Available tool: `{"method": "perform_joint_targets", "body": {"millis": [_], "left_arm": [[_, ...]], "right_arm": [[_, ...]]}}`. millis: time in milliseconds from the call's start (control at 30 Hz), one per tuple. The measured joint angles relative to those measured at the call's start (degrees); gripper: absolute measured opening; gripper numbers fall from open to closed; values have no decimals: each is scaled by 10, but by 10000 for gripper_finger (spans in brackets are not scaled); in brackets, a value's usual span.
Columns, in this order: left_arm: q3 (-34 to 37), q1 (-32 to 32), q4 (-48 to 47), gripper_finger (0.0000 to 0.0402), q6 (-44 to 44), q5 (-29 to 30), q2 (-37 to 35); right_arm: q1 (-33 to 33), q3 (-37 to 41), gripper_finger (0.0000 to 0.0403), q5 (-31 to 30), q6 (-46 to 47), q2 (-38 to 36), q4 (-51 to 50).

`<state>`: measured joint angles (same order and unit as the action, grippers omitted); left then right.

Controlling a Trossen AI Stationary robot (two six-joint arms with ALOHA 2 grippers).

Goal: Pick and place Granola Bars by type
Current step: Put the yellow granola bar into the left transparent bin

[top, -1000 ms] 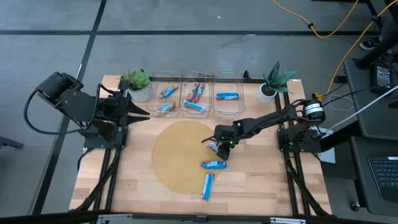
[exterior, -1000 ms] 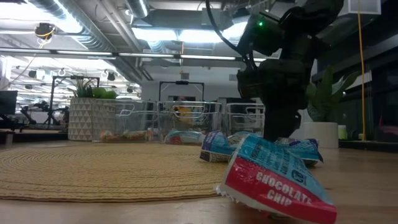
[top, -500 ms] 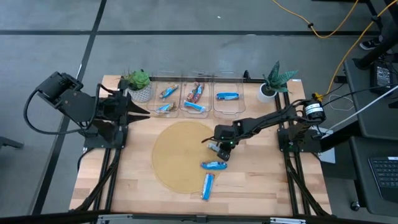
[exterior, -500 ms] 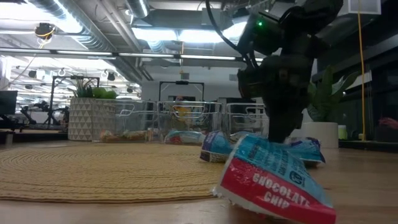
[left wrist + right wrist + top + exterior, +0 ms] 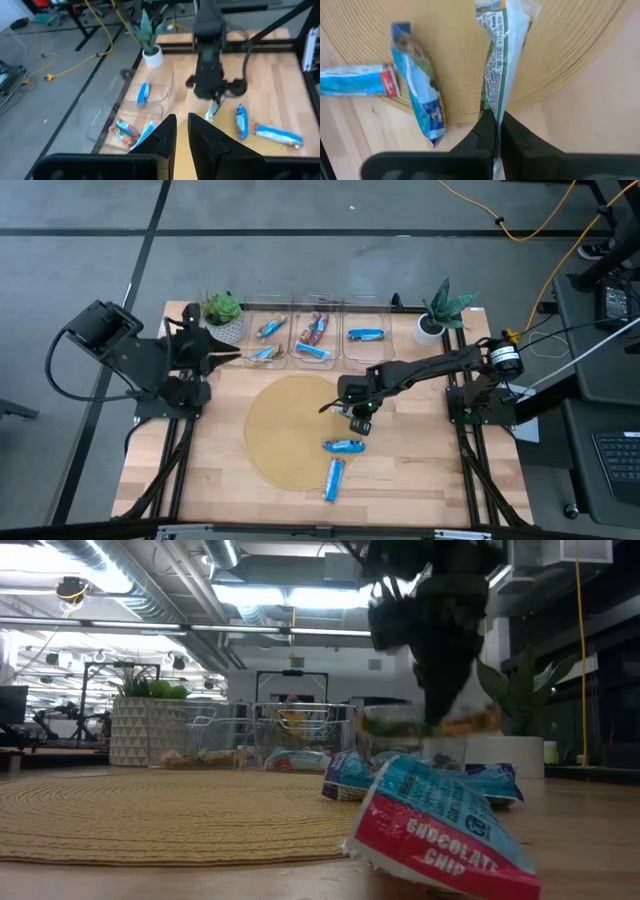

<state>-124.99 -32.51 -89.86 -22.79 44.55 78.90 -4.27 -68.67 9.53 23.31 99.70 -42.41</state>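
Note:
My right gripper [image 5: 356, 416] hovers over the right edge of the round woven mat [image 5: 285, 435], shut on a granola bar in a white and green wrapper [image 5: 498, 55]. Two more bars in blue wrappers lie flat on the table nearer the front: one [image 5: 345, 446] at the mat's edge, one [image 5: 334, 478] below it, its red end reading "chocolate chip" [image 5: 440, 835]. More bars lie in three clear bins [image 5: 314, 338] along the far edge. My left gripper [image 5: 236, 359] waits shut near the left bin, holding nothing. My right gripper pinches the wrapper [image 5: 493, 109] near its middle between its two fingers, which come from above and lie in line with the bar. The rest of the bar reaches out on both sides of the fingertips. It is lifted clear of the mat and table [image 5: 465, 726].
A potted plant [image 5: 222, 315] stands at the far left corner and another [image 5: 440, 308] at the far right, flanking the bins. Bare wood lies left and right of the mat. The room beyond holds desks and cables.
My right gripper, down at the table around the bar a second ago, has taken hold and gone up. The white and green bar has been lifted clear. My left arm has shifted a little toward the table.

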Motion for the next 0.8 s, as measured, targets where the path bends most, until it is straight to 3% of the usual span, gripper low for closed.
{"method": "perform_joint_targets", "body": {"millis": [167,400,633,800], "left_arm": [[59,4,-2,40,-29,14,-1],[169,34,12,37,-80,43,-2],[276,68,121,57,-74,43,-6],[335,91,242,82,-10,16,-15]], "right_arm": [[0,-84,29,-53,-32,0,-75],[-2,-204,12,-71,-64,-1,-119],[-21,-307,25,-187,-90,-4,-183],[-37,-312,11,-237,-101,-45,-183]]}}
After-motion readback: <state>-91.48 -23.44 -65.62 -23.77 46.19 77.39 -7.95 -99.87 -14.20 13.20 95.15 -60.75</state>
